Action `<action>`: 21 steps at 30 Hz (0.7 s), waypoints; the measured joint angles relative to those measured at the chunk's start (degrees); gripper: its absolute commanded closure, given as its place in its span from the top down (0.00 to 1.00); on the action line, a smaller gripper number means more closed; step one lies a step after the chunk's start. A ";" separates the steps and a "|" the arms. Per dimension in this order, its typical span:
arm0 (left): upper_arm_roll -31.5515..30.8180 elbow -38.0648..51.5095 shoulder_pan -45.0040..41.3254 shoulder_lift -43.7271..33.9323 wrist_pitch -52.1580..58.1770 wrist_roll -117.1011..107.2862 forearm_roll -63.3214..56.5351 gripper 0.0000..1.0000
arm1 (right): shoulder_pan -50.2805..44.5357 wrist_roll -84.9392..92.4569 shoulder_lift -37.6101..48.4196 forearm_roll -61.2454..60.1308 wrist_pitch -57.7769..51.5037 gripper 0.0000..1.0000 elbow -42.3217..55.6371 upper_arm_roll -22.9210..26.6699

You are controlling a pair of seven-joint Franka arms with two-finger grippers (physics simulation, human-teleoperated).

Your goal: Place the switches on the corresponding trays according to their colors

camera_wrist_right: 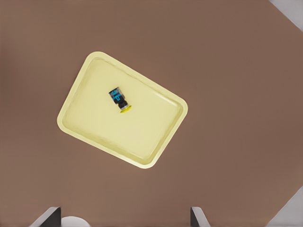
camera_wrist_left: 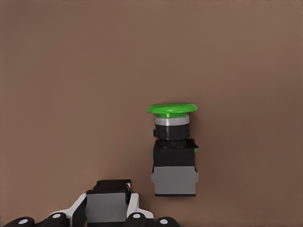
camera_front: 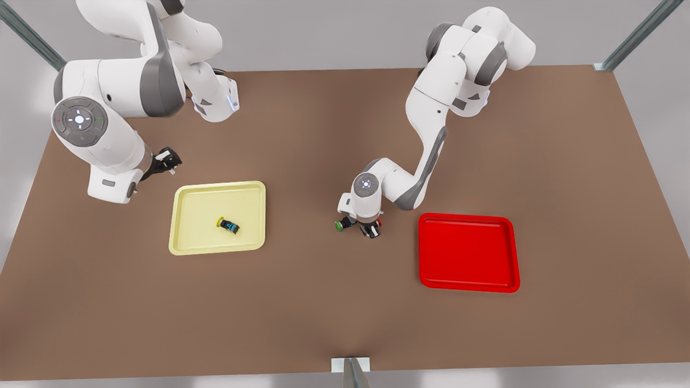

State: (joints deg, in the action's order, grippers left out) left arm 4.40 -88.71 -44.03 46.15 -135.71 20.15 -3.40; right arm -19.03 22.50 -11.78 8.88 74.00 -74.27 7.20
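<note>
Brown table [camera_front: 323, 323] carrying two trays well apart: pale yellow tray [camera_front: 221, 185] toward the front view's left, bright red tray [camera_front: 466, 217] toward the front view's right.

Inside the yellow tray, near its middle: yellow switch [camera_front: 229, 225], on its side, clear of the rim. Same switch [camera_wrist_right: 119, 100] seen from high above in the right wrist view, whole tray [camera_wrist_right: 75, 94] in frame.

Between the two trays, on bare table: green switch [camera_front: 340, 225], on its side. Close up in the left wrist view [camera_wrist_left: 173, 151]: flat green cap, black collar, grey block at the far end from the cap.

Just beside the green switch, nearer the red tray: left pincer [camera_front: 371, 230], low over the table, pointing down, pinching the red switch [camera_front: 379, 222]. From the wrist, white fingers [camera_wrist_left: 78, 213] pressed against either side of a black-and-grey block [camera_wrist_left: 108, 201]; red cap hidden there, only a red speck showing in the front view. Red switch apart from the green one and outside the red tray, whose floor shows plain red.

Right pincer [camera_front: 168, 160] near the yellow tray's far corner at the front view's left, held high, waiting. Dark fingers [camera_wrist_right: 49, 217] spread wide, holding nothing.
</note>
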 measured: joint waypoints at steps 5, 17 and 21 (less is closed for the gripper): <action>0.00 -0.62 0.09 -1.53 0.49 0.07 -0.53 0.52 | 0.05 0.00 -0.17 0.00 0.00 1.00 -0.09 0.00; 0.00 -17.71 0.44 -17.44 0.84 0.61 -1.71 0.51 | 0.10 0.00 -0.47 0.33 0.00 1.00 -0.09 0.00; 0.01 -25.09 2.46 -24.73 1.37 0.77 -2.18 0.51 | 0.13 0.08 -0.53 0.35 -0.08 1.00 -0.09 0.01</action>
State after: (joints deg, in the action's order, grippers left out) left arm 4.40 -113.79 -41.58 21.42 -134.34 20.92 -5.58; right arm -18.90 22.58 -12.31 9.23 73.92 -74.36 7.22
